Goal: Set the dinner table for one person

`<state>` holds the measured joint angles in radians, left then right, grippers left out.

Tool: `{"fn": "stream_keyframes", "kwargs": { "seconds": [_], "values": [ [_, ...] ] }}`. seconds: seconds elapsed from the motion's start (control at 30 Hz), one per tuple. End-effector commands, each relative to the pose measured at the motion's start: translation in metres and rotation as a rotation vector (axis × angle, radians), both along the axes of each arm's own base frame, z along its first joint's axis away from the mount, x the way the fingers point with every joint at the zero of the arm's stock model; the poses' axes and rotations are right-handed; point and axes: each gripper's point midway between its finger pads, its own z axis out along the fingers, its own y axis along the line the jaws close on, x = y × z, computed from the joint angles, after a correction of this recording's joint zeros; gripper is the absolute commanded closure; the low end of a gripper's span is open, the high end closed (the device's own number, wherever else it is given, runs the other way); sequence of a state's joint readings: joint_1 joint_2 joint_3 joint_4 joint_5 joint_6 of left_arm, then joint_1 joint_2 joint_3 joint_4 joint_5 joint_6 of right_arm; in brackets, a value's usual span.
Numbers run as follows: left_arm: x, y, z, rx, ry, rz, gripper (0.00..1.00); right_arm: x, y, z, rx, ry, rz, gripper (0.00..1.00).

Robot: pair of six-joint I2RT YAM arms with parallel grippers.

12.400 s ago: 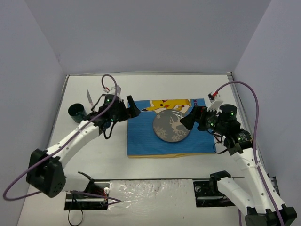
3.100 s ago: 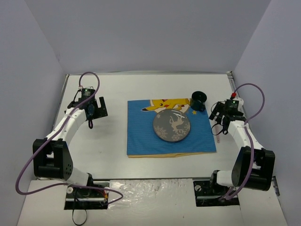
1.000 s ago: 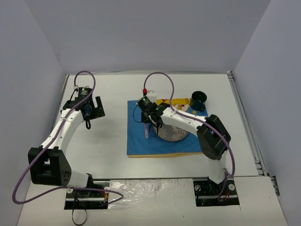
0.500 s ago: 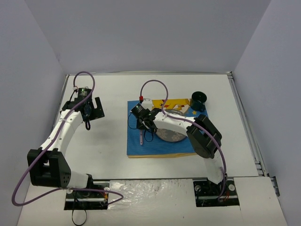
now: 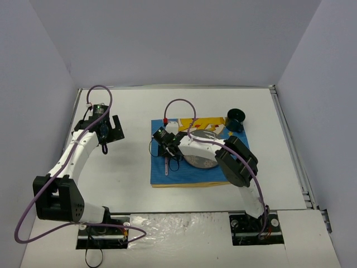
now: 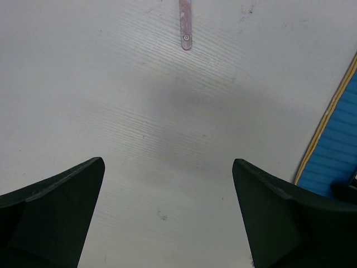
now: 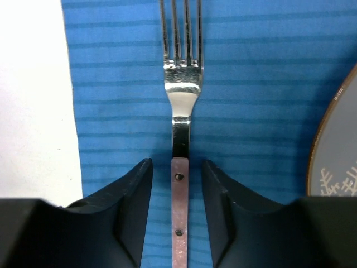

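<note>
Letting go: the right gripper (image 7: pixel 177 164) (image 5: pixel 172 155) had its two fingers a little way apart, one on each side of the pink handle of the fork (image 7: pixel 181 89) (image 5: pixel 167 166). There was a small gap on both sides, so it was not pinching it.
Fork: it lay flat on the blue placemat (image 5: pixel 189 176) (image 7: pixel 251 84), just left of the plate (image 5: pixel 203 159) (image 7: pixel 340 145). Its prongs pointed away from the gripper.
Change: a second ago the fingers were tight on the fork, nearer the plate. Three seconds ago the right arm was far off on the right, past the mat.
Left gripper: the left gripper (image 6: pixel 167 162) (image 5: pixel 116 128) was spread wide with nothing in it. It hung over bare table left of the mat, where it was a second ago.
Pink handle end (image 6: pixel 186 25): it lay on the table ahead of the left gripper, apart from it.
Cup: the dark green cup (image 5: pixel 235 118) sat at the far right corner of the mat. Much earlier it stood on the table at the left.
Dinner table: the big white dinner table (image 5: pixel 128 167) (image 6: pixel 111 84) (image 7: pixel 33 84) lay under it all, with the mat near its middle.
</note>
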<state>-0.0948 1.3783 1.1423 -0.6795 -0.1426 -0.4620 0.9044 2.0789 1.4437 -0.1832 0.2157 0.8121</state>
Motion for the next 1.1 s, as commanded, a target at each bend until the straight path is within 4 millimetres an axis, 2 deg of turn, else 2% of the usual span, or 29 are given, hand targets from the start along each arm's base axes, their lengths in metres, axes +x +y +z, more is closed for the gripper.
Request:
{"fn": "stream_keyframes", "kwargs": {
  "seconds": [0.0, 0.07, 0.13, 0.3, 0.43, 0.57, 0.6, 0.63, 0.7, 0.8, 0.9, 1.07],
  "values": [
    [0.018, 0.001, 0.009, -0.016, -0.051, 0.041, 0.03, 0.01, 0.005, 0.035, 0.016, -0.089, 0.001, 0.47],
    [0.028, 0.0, 0.008, -0.019, -0.049, 0.046, 0.03, 0.014, 0.005, 0.06, 0.032, -0.141, 0.011, 0.28],
    [0.037, 0.001, 0.002, -0.02, -0.033, 0.057, 0.03, 0.017, 0.002, 0.087, 0.046, -0.194, 0.016, 0.21],
    [0.072, 0.005, -0.005, -0.019, -0.014, 0.082, 0.03, 0.023, -0.019, 0.141, 0.049, -0.317, 0.012, 0.16],
    [0.104, 0.012, -0.016, -0.031, 0.007, 0.108, 0.07, 0.024, -0.041, 0.173, 0.027, -0.399, 0.004, 0.15],
    [0.135, 0.018, -0.032, -0.068, 0.035, 0.124, 0.12, 0.022, -0.061, 0.185, 0.013, -0.436, -0.009, 0.15],
    [0.138, 0.025, -0.041, -0.07, 0.057, 0.139, 0.12, 0.02, -0.063, 0.187, 0.016, -0.44, -0.008, 0.15],
    [0.14, 0.032, -0.046, -0.07, 0.068, 0.153, 0.12, 0.019, -0.065, 0.187, 0.015, -0.44, -0.006, 0.15],
    [0.154, 0.037, -0.043, -0.072, 0.049, 0.159, 0.17, 0.016, -0.069, 0.182, 0.007, -0.434, 0.005, 0.15],
    [0.169, 0.045, -0.055, -0.1, 0.057, 0.173, 0.22, 0.011, -0.072, 0.181, 0.02, -0.433, 0.022, 0.14],
    [0.176, 0.055, -0.075, -0.1, 0.094, 0.19, 0.28, 0.005, -0.076, 0.178, 0.024, -0.428, 0.029, 0.13],
    [0.183, 0.058, -0.086, -0.092, 0.107, 0.188, 0.43, 0.002, -0.082, 0.177, 0.027, -0.43, 0.021, 0.13]
  ]
}}
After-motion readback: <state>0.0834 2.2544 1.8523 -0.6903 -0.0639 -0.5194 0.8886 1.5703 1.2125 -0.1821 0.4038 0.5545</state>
